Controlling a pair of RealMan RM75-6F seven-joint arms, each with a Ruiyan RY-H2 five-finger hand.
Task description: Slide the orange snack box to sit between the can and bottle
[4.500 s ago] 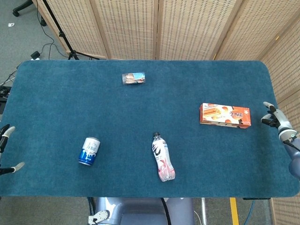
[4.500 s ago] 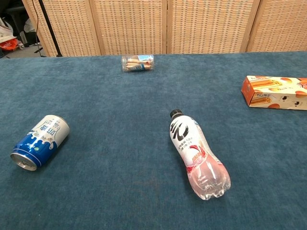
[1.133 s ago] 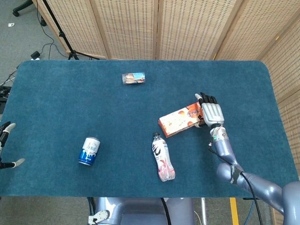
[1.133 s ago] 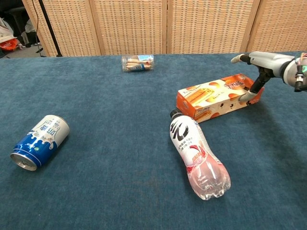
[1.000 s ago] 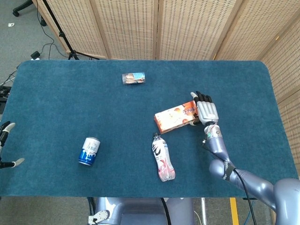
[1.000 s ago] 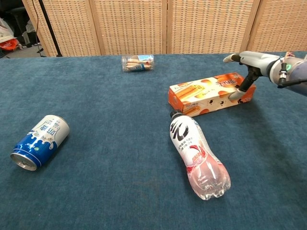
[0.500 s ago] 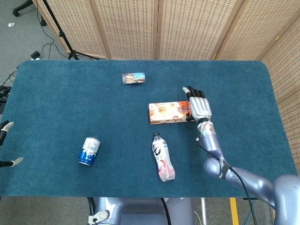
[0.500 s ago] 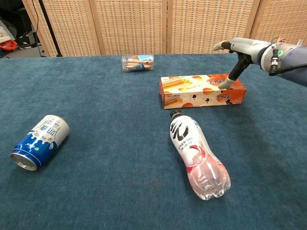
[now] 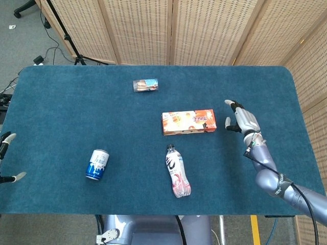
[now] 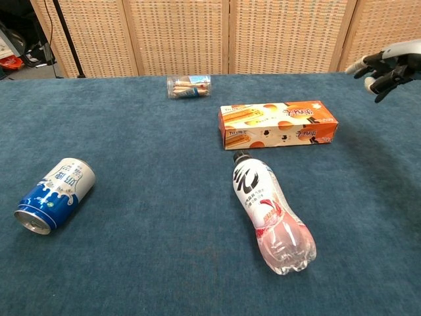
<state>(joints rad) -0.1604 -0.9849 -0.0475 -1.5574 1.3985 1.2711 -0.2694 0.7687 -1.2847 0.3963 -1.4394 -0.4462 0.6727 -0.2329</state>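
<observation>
Right hand (image 9: 243, 122): grey and black five-finger hand on a silver-grey jointed arm (image 9: 278, 186) entering from the lower right corner of the head view. Raised above the table surface, fingers spread and lightly bent, holding nothing, touching nothing.

Left hand (image 9: 6, 159): only pale fingertips show at the left edge of the head view, spread apart, holding nothing.
</observation>
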